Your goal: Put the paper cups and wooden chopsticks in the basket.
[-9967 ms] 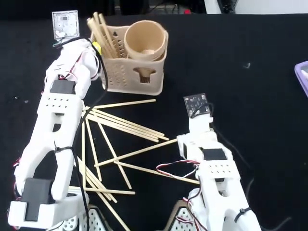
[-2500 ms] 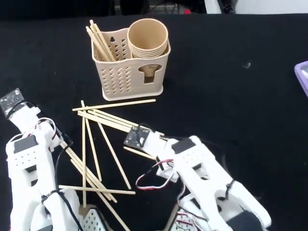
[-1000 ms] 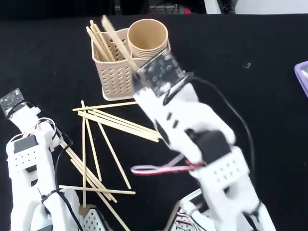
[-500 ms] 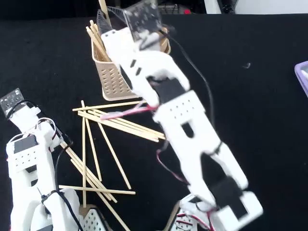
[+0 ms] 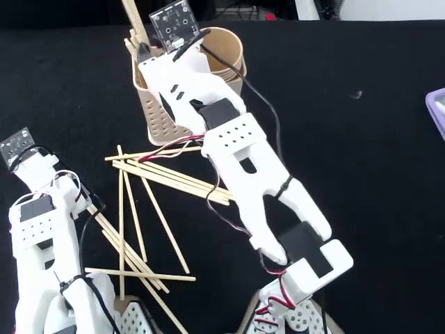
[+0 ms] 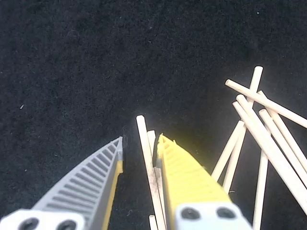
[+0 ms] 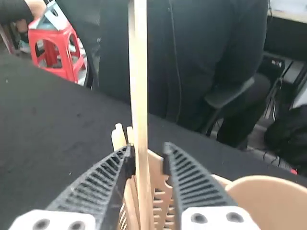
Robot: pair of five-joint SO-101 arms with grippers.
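Upright over the basket (image 5: 158, 115) at upper left, a wooden chopstick (image 7: 140, 72) is being let go by the right gripper (image 7: 146, 151); release into the compartment beside the paper cups (image 5: 227, 43) is under way. Left gripper (image 6: 140, 139), fingers apart, is being shown straddling loose chopsticks (image 6: 149, 173).

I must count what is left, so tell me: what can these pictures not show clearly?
- High view: inside of the basket, covered by the right arm; its chopsticks cannot be counted.
- High view: upper end of the chopstick being let go, cut off by the top edge.
- High view: ends of some loose chopsticks, under the right arm.
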